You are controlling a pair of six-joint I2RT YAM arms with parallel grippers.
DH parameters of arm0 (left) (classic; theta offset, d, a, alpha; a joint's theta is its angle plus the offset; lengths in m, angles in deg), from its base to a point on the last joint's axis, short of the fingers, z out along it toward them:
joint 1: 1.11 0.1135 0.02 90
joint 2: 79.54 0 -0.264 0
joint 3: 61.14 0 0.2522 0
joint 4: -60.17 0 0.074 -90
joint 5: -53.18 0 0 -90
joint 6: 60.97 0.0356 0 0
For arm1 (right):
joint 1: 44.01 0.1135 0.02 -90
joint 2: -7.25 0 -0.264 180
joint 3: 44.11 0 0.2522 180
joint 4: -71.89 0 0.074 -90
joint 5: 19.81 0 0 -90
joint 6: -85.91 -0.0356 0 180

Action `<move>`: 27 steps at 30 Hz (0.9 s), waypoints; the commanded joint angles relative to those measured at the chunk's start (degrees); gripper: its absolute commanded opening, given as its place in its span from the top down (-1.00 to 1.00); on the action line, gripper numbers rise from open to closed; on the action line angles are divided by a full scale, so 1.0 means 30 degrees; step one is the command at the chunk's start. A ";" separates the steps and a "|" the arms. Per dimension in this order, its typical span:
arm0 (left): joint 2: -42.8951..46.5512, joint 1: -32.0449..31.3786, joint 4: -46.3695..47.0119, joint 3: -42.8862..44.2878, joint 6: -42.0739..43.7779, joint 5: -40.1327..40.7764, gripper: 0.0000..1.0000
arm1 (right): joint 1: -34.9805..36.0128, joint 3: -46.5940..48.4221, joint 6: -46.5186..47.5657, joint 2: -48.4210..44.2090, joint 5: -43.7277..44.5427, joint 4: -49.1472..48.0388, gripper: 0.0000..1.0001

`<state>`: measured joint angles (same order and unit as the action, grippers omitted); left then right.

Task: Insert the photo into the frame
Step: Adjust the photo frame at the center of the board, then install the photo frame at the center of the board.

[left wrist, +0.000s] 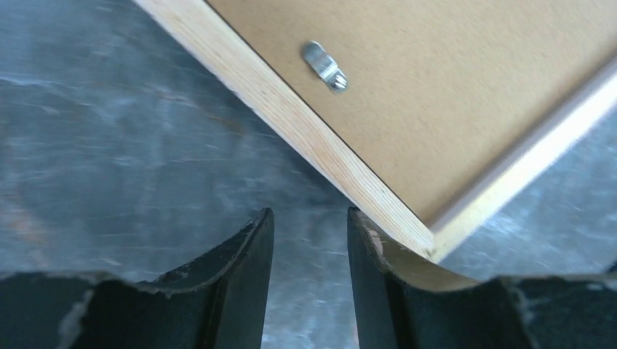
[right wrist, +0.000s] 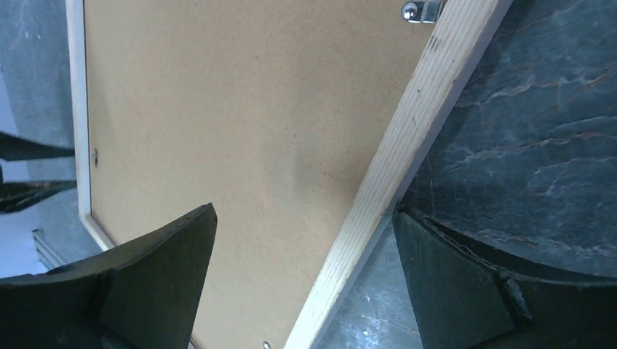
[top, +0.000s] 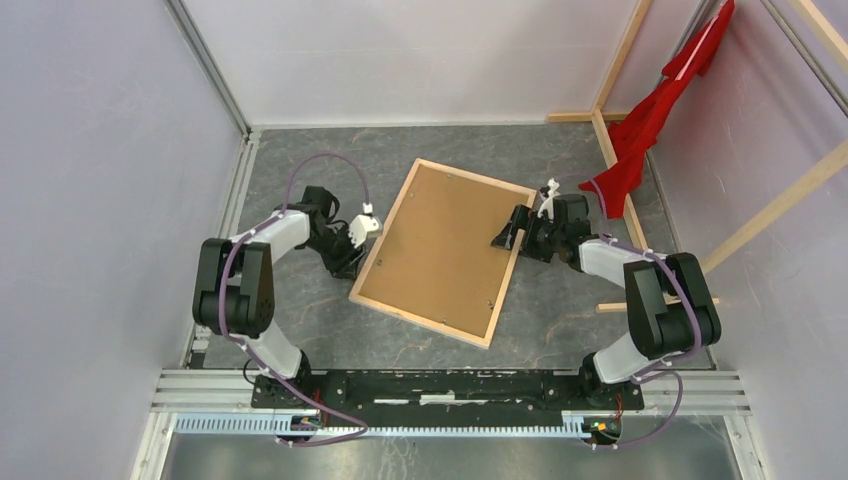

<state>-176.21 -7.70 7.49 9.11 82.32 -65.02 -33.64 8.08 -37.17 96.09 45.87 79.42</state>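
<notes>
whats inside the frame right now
The frame lies back up, filled by a brown backing board with a small metal clip on it. Whatever is under the board is covered; no photo shows.

Your left arm (top: 250, 285) is folded sharply at the elbow, forearm reaching forward and inward with the wrist low. The left gripper (left wrist: 309, 218) points downward, its fingers (left wrist: 244, 280) parted by a narrow gap and clamping nothing. Well to that gripper's right, and facing it, is your right gripper (right wrist: 304, 212). Its fingers (right wrist: 156, 273) are spread as wide as they go. Behind it, the right arm (top: 660, 300) bends in mirror image.
</notes>
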 commanded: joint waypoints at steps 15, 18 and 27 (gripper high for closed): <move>-0.0625 0.0237 -0.3628 0.3277 -0.0793 -0.4144 -0.04 | 0.5428 0.1016 0.0503 -0.4327 0.3846 -0.1137 -0.82; -0.1580 0.0243 -0.3728 0.3641 -0.1229 -0.4376 0.00 | 0.7338 0.1206 -0.0054 -0.3092 0.3702 -0.2590 -0.79; -0.3040 0.0259 -0.4319 0.4249 -0.1114 -0.4847 0.29 | 1.0876 0.2920 -0.1407 0.0900 0.3055 -0.5670 -0.70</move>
<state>-184.66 -6.98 -4.20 19.71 80.88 -76.30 -4.03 12.37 -38.83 94.93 55.97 69.75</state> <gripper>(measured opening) 0.382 0.859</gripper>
